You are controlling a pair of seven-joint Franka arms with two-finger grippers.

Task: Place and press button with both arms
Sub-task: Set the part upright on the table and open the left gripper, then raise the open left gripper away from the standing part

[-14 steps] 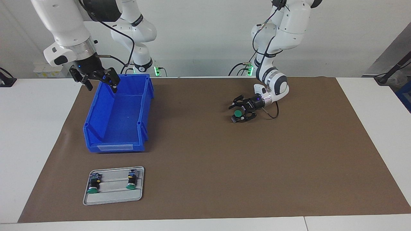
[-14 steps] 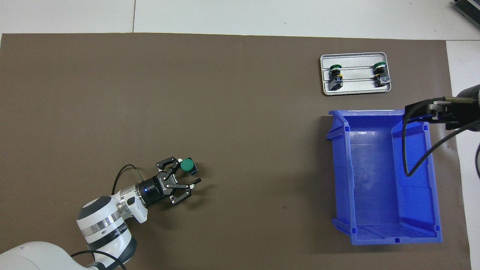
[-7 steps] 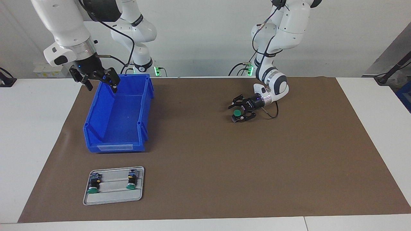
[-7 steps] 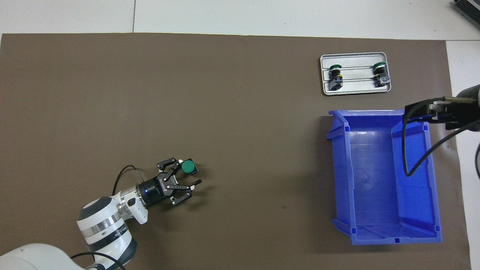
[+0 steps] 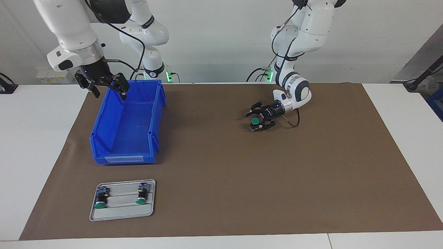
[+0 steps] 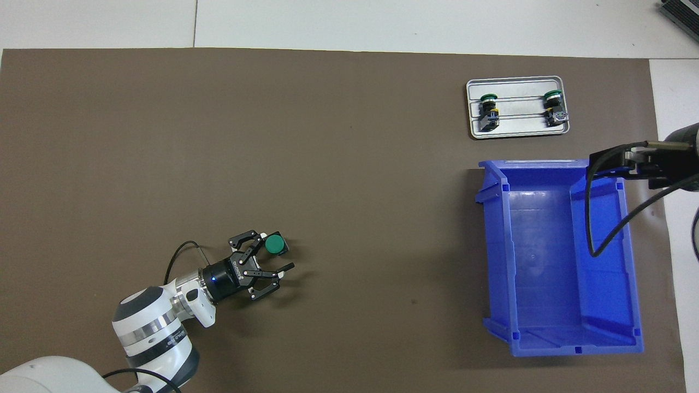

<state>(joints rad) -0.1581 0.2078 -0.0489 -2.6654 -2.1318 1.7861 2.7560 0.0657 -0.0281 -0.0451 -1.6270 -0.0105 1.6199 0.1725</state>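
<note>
Facing view: the left arm folds down from its base, its forearm lying low and level over the brown mat (image 5: 221, 180) on the counter (image 5: 34, 145). The left gripper (image 5: 256, 121) lies on its side, jaws spread, with the button (image 5: 255, 121) standing green cap up between them. Whether either finger actually touches the button cannot be told, so no grip can be claimed. The right arm hangs steeply from above, and the right gripper (image 5: 104, 88) is up in the air over the robot-side corner of the blue bin (image 5: 128, 138), jaws spread wide and holding nothing; this arm waits.

Counting here: two arms, one blue bin, one grey tray (image 5: 123, 214), three buttons in all. Two spare buttons (image 5: 100, 200) lie in the tray, farther from the robots than the bin and well apart from both sets of jaws.

Overhead view: the left arm enters from the bottom corner, wrist bent toward the mat's middle. The left gripper (image 6: 278, 256) shows one finger just beside the button (image 6: 272, 244) and the other finger well clear, so the jaws stand open and the button sits at one finger's tip. The right gripper (image 6: 606, 164) pokes in from the edge over the bin's (image 6: 557, 338) rim, jaws apart and empty. The tray (image 6: 519, 131) carries the same two spare buttons (image 6: 489, 103), one near each end.
</note>
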